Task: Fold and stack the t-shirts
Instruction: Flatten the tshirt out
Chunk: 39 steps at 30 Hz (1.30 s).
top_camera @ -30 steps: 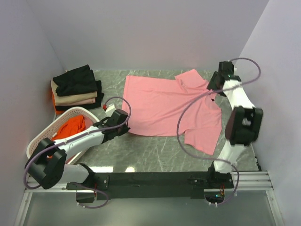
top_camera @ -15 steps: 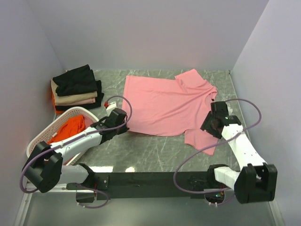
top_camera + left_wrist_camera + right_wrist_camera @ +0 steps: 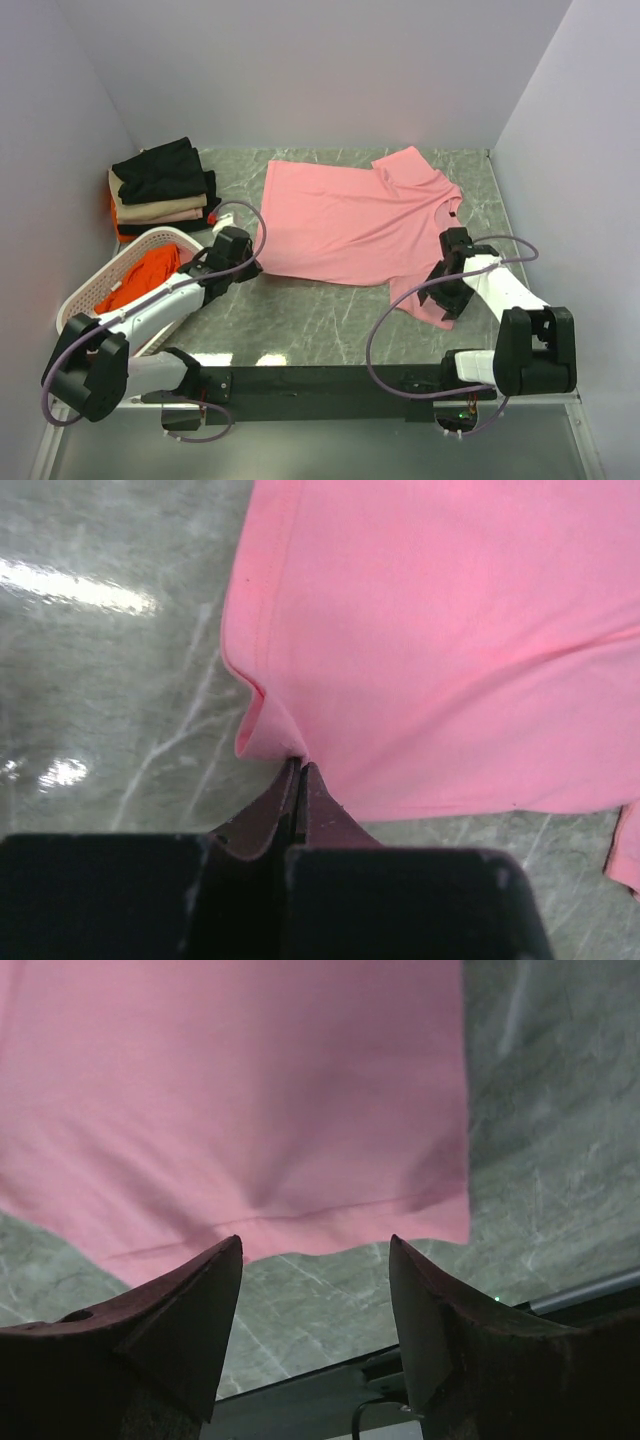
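A light pink t-shirt point(image 3: 355, 222) lies spread flat on the grey marble table. My left gripper point(image 3: 248, 268) sits at its near-left hem corner, and its jaws point(image 3: 300, 767) are shut on a small fold of that corner point(image 3: 262, 735). My right gripper point(image 3: 445, 295) hovers open over the shirt's near-right sleeve point(image 3: 430, 290). In the right wrist view the sleeve's hem edge point(image 3: 340, 1210) lies just ahead of the spread right gripper point(image 3: 313, 1245), and nothing is between the fingers. Folded t-shirts point(image 3: 160, 190), black, beige and orange-red, are stacked at the back left.
A white perforated basket point(image 3: 75, 300) stands at the near left with an orange-red t-shirt point(image 3: 150, 275) inside, close beside my left arm. The black base rail point(image 3: 330, 380) runs along the near edge. Walls close in the back and both sides.
My right arm swung from the far right corner down to the near-right sleeve. My left gripper drew a little left with the shirt corner pinched in it.
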Available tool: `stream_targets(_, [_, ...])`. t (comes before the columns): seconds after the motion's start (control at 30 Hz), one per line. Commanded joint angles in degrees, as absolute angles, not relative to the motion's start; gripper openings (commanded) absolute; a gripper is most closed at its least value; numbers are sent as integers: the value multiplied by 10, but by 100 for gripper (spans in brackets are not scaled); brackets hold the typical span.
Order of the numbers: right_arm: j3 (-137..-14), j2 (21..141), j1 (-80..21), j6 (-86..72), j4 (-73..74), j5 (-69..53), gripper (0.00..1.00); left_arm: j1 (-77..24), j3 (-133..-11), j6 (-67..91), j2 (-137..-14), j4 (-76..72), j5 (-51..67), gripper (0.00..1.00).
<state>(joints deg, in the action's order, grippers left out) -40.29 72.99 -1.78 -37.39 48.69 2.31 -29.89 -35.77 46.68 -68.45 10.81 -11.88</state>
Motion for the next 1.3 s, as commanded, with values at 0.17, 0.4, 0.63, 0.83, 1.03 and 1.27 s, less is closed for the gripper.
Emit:
stream_targets(0.17, [-375, 707, 23, -439, 533, 67, 66, -271, -355, 421, -695, 54, -33, 1])
stream_targets(0.4, [-359, 678, 46, -442, 529, 72, 63, -267, -361, 416, -709, 51, -35, 1])
stream_targets(0.63, [-344, 708, 43, -445, 506, 69, 53, -262, -363, 418, -703, 62, -41, 1])
stream_targets(0.83, [-344, 717, 40, -447, 504, 75, 42, -258, -365, 418, -689, 74, -50, 1])
stream_targets(1.03, [-351, 747, 3, -459, 505, 90, 26, -256, -361, 420, -683, 74, -48, 1])
stream_targets(1.27, [-357, 752, -33, -483, 512, 120, 0, -254, -357, 421, -671, 78, -54, 1])
